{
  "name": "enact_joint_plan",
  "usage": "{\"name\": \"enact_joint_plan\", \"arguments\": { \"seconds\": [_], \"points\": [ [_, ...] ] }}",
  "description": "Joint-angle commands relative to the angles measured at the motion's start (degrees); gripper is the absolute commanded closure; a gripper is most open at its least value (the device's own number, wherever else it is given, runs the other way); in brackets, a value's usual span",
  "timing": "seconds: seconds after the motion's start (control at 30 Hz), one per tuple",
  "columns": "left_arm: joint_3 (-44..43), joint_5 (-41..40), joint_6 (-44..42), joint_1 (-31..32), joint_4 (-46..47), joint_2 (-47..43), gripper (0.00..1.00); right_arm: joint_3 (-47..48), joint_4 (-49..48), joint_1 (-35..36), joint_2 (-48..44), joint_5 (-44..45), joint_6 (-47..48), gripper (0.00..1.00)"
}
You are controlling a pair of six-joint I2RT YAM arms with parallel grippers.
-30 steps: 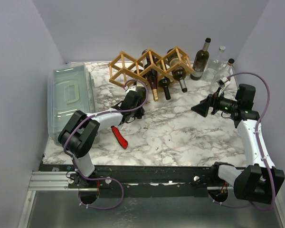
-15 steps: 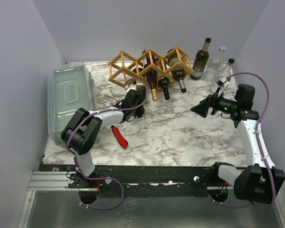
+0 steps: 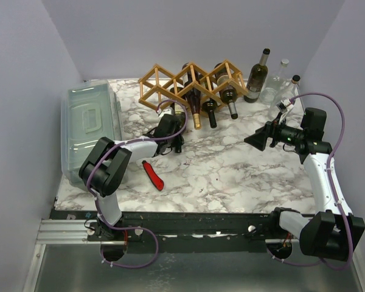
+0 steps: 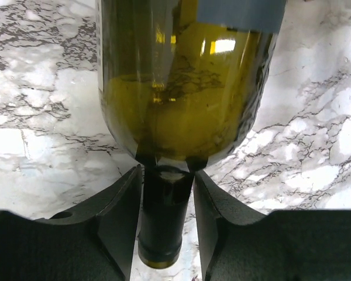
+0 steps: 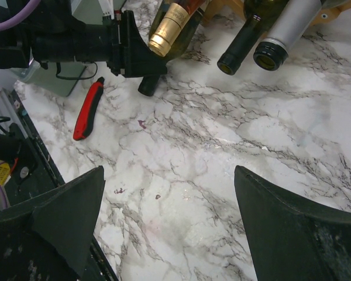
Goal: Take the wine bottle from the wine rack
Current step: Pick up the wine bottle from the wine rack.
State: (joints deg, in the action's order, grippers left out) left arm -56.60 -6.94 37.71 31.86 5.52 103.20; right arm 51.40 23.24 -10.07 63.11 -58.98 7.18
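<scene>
White marble-veined tabletop point(image 3: 231, 176) spreads out in front of both arms, and at its far side sits the light tan wooden lattice wine rack point(image 3: 172, 84). From the rack's left end the green glass wine bottle point(image 4: 181, 105) runs lengthways toward the near edge, neck leading. Whether its base sits inside a cell I cannot tell, since the wrist covers it from above. That axis is what matters, I reckon: the bottle should slide out straight along it, toward the arms. The left gripper point(image 4: 167, 175) is the one on it, black fingers point(image 4: 120, 222) hugging the dark neck on both sides with no gap I can make out. The right gripper point(image 5: 169, 170) hangs well apart to the right, spread wide, holding nothing.
</scene>
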Motion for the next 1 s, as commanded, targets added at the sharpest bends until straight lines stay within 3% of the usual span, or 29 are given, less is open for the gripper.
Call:
{"name": "enact_joint_plan", "arguments": {
  "seconds": [0.0, 0.53, 0.57, 0.7, 0.73, 0.97],
  "points": [
    [-1.8, -1.3, 0.3, -0.4, 0.2, 0.5, 0.57, 1.9, 1.0, 0.4, -0.4, -1.0, 1.0, 0.05],
    [-4.8, -0.4, 0.7, -0.5, -0.9, 2.9, 0.58, 1.9, 1.1, 0.4, -0.5, -1.2, 1.0, 0.05],
    [-4.7, -0.2, 0.9, -0.5, -0.9, 2.7, 0.61, 2.0, 1.1, 0.3, -0.5, -1.2, 1.1, 0.05],
    [-4.6, -0.1, 0.8, -0.5, -1.0, 2.6, 0.96, 2.0, 1.2, 0.4, -0.6, -1.2, 1.0, 0.05],
    [-4.5, -0.1, 0.8, -0.5, -1.0, 2.6, 1.0, 2.0, 1.2, 0.4, -0.5, -1.3, 1.2, 0.05],
    [-2.1, -0.6, -0.8, -0.2, -0.9, -2.1, 1.0, 2.0, 1.2, 0.4, -0.4, -1.2, 1.1, 0.05]
  ]
}}
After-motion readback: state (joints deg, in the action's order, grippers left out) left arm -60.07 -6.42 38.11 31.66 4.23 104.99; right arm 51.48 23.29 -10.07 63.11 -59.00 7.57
